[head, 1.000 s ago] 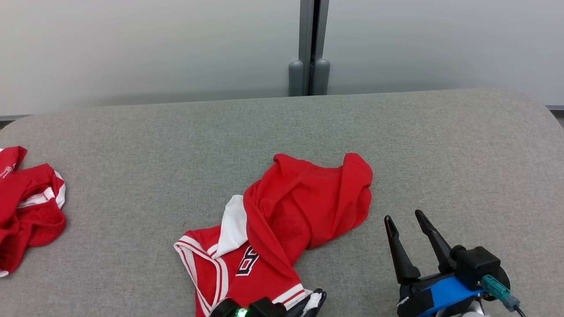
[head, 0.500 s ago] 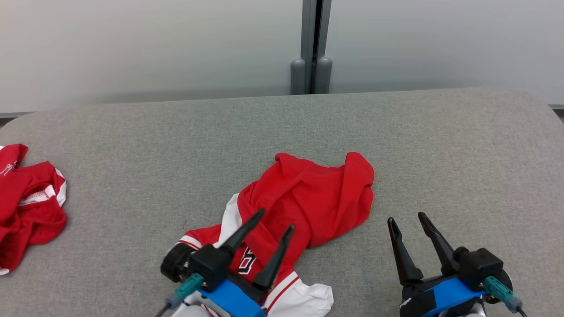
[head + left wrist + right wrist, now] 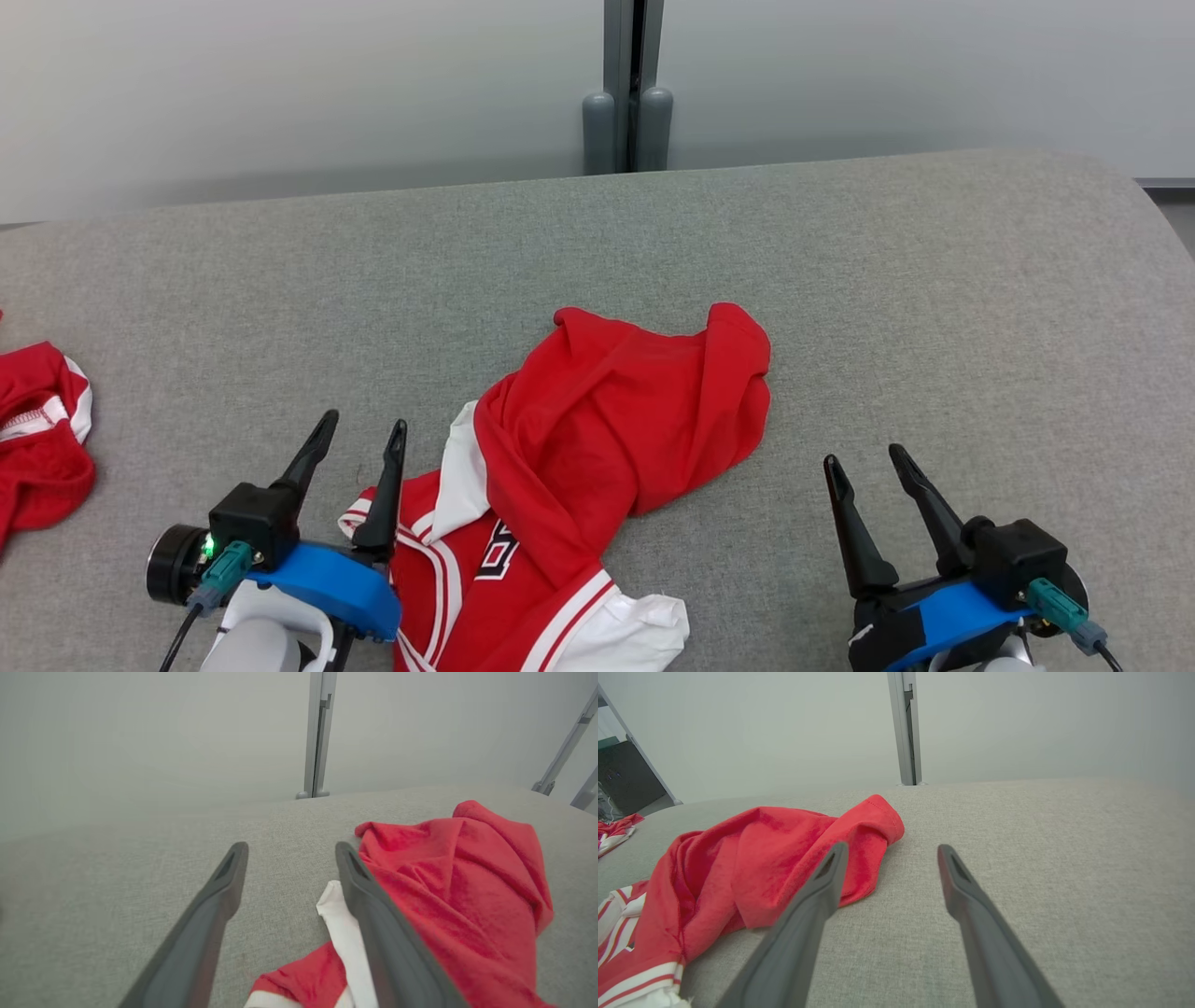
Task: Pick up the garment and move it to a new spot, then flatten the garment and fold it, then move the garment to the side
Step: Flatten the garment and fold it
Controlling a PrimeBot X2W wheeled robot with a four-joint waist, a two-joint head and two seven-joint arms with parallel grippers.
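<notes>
jersey (image 3: 607, 439) lies crumpled on the pad (image 3: 934, 280), straight out from the post (image 3: 626, 93). left gripper (image 3: 366, 422) sits left of the post line, jaws wide, empty, inner finger just beside the jersey's white trim. right gripper (image 3: 863, 455) is right of the post line, jaws wide, empty, clear of the cloth. my read: flatten step, not begun. next move calls for the left gripper alone to pinch the left edge by the white trim, then shift it.
</notes>
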